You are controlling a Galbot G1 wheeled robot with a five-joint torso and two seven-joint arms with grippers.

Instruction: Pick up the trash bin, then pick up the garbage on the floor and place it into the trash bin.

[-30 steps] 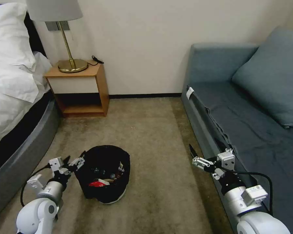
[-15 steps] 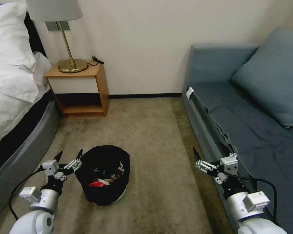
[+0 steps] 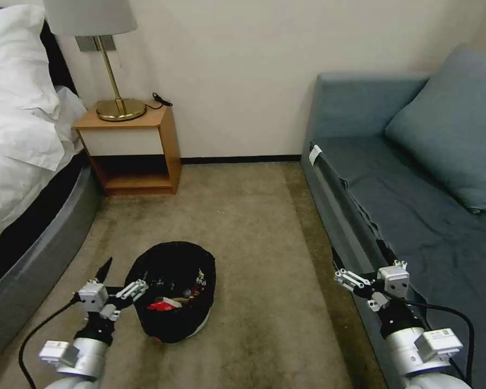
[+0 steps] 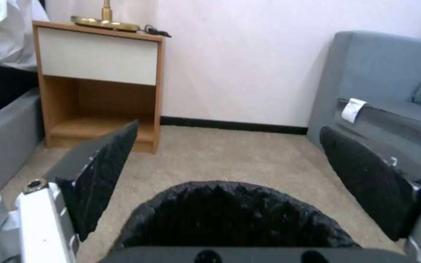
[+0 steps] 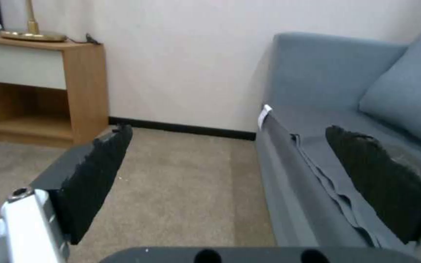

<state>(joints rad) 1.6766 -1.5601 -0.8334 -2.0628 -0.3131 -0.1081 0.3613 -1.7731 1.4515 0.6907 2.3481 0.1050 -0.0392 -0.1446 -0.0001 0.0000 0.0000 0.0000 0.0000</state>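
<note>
Trash bin [image 3: 174,292] stands on the carpet [image 3: 254,227], low centre of the head view, black liner over the rim, white base edge showing at its 5 o'clock. Inside it: a red snack packet [image 3: 159,306], a pale scrap beside that, and a dark wrapper with light print against the wall at 3 o'clock.

Left gripper [image 3: 116,276] sits at the bin's 9 o'clock, just outside the rim. Fingers spread apart; one dark finger [image 3: 103,267] points up and away at about 1 o'clock, the other reaches toward the liner edge. Contact with the rim cannot be told. In the left wrist view the bin's [image 4: 230,215] mouth lies low between the two fingers [image 4: 101,175], nothing held.

Right gripper [image 3: 346,274] is well apart from the bin, at its 3 o'clock, close against the front edge of the grey-blue sofa [image 3: 416,178]. Fingers parted and empty; the right wrist view shows them [image 5: 93,179] wide, carpet and sofa between.

Wooden nightstand [image 3: 132,148] with brass lamp [image 3: 116,81] at the bin's 11 o'clock; bed [image 3: 21,162] at 9 o'clock.
</note>
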